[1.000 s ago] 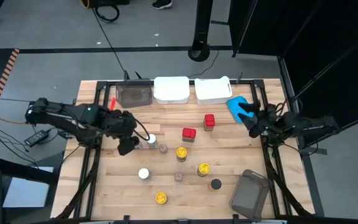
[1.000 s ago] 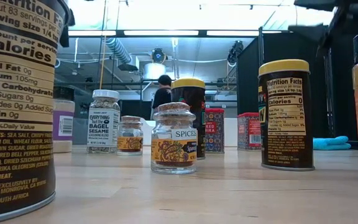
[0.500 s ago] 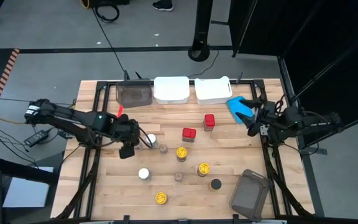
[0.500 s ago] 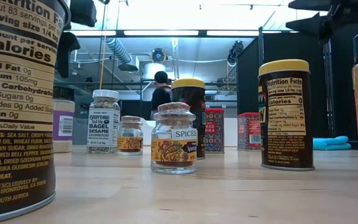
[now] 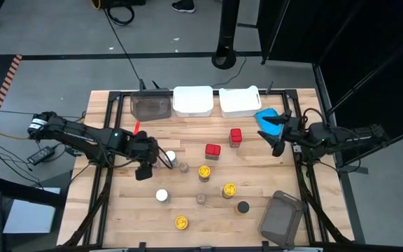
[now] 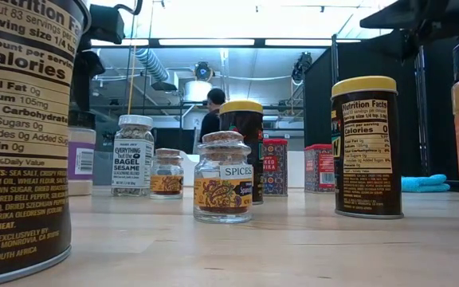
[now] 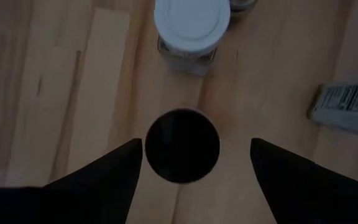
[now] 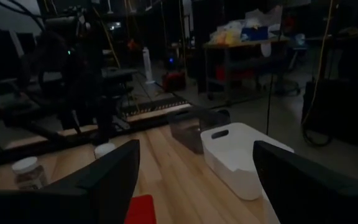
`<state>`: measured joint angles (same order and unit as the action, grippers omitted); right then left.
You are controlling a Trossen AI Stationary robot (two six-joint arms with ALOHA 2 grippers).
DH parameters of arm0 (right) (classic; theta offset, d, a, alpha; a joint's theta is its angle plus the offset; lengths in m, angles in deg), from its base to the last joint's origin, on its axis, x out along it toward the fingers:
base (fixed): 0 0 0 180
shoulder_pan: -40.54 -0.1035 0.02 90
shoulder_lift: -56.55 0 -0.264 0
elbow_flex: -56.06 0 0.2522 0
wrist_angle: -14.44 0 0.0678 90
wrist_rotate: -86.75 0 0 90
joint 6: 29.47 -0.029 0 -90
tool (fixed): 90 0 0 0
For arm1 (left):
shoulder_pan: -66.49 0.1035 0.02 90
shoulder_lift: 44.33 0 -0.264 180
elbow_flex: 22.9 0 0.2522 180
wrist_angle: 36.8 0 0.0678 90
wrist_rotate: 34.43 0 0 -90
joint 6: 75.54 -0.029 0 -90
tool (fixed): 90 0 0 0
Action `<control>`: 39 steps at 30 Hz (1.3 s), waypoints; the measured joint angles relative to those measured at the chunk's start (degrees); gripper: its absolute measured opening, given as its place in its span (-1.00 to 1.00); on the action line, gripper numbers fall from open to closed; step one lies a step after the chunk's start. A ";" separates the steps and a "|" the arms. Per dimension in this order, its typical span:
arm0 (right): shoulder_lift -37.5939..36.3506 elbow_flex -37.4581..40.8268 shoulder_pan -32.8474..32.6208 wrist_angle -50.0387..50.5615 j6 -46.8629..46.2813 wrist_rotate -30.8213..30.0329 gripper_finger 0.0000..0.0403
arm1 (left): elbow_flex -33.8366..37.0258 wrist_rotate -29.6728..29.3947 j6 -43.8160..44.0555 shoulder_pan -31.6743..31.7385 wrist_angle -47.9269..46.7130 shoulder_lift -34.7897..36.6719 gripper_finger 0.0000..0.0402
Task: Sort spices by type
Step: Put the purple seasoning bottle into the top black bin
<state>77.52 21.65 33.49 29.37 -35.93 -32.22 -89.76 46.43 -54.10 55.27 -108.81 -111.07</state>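
The left gripper (image 7: 183, 163), fingers spread, hovers over a black-capped jar (image 7: 182, 145); the right gripper (image 5: 277, 135) waits spread beside a blue cloth (image 5: 266, 117).

The worktop (image 5: 117, 210) is made of pale wooden planks and framed by black metal rails. It stands on a grey floor (image 5: 61, 28) crossed by dark seams, with a black cable (image 5: 121, 42) trailing over it toward the worktop's far edge. A black post with a round base (image 5: 222, 54) rises just beyond that edge, and a black curtain (image 5: 369, 49) hangs past the far right corner. Beyond the worktop, long ceiling light strips (image 6: 213, 41) glow brightly, and a silver air duct (image 6: 151, 65) runs below the ceiling. A person (image 6: 211, 118) stands far off in the room. Another table (image 8: 247, 46) piled with clutter stands farther back.
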 joint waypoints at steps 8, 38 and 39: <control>1.59 0.02 0.00 -0.04 -2.20 0.00 0.59 | 0.02 -0.11 -3.16 1.63 1.49 -1.10 0.52; 1.90 0.04 0.02 -0.02 -2.52 0.00 0.59 | 4.35 4.56 -3.20 4.87 5.22 -1.15 0.52; 1.90 0.04 0.02 0.00 -2.51 0.00 0.59 | 4.37 4.56 -3.20 4.87 5.21 -1.15 0.52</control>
<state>79.42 21.70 33.51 29.37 -38.44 -32.22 -85.39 50.99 -57.30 60.14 -103.60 -112.23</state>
